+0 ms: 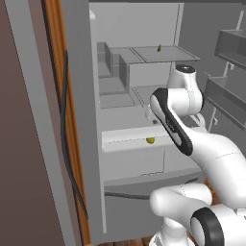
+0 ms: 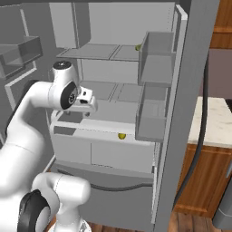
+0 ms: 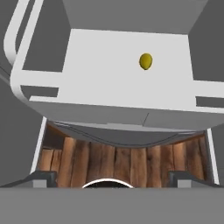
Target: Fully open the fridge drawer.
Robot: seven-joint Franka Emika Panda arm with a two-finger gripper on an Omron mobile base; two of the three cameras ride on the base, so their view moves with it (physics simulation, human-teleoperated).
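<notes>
The robot's white arm (image 1: pixel 202 144) rises nearest the base cameras, its gripper (image 2: pixel 86 103) hanging over the fridge drawer (image 2: pixel 104 152); in the hand view its two finger tips (image 3: pixel 41 177) stand wide apart, holding nothing. The fridge drawer sits low in the open fridge (image 2: pixel 181 113), pulled out past the shelves (image 2: pixel 97 52); a small yellow fruit (image 3: pixel 145 61) lies inside it, and wooden floor (image 3: pixel 118 159) shows below its front.

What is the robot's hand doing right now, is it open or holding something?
End effector: open, holding nothing; its two tips stand wide apart, above the drawer with a small yellow thing inside.
</notes>
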